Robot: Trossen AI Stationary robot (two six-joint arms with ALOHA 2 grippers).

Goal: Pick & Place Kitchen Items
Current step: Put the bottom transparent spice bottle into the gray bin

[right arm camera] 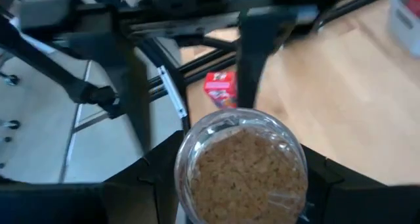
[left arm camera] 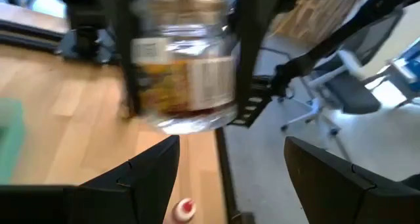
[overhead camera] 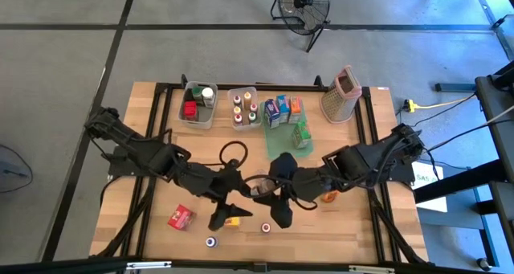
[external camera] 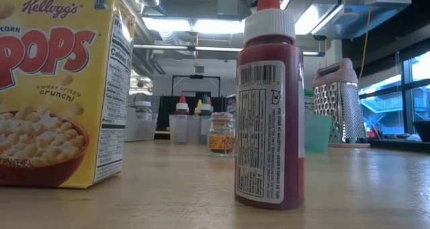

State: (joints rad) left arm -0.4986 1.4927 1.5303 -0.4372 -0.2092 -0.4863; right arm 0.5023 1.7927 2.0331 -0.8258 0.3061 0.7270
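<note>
We read a handover above the wooden table (overhead camera: 152, 137): the right gripper (right arm camera: 239, 184) clamps the glass spice jar (right arm camera: 240, 165) over mid-table. The left gripper (left arm camera: 230, 165) stands open beneath it. We advise centring the left fingers (left arm camera: 141, 175) before release.

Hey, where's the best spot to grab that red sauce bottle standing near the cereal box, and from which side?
Grip the red sauce bottle across its straight middle body, coming in level from the side away from the cereal box. It stands upright, and its body is round and slim. The white cap tapers to a narrow tip, so a hold there would likely slip.
</note>
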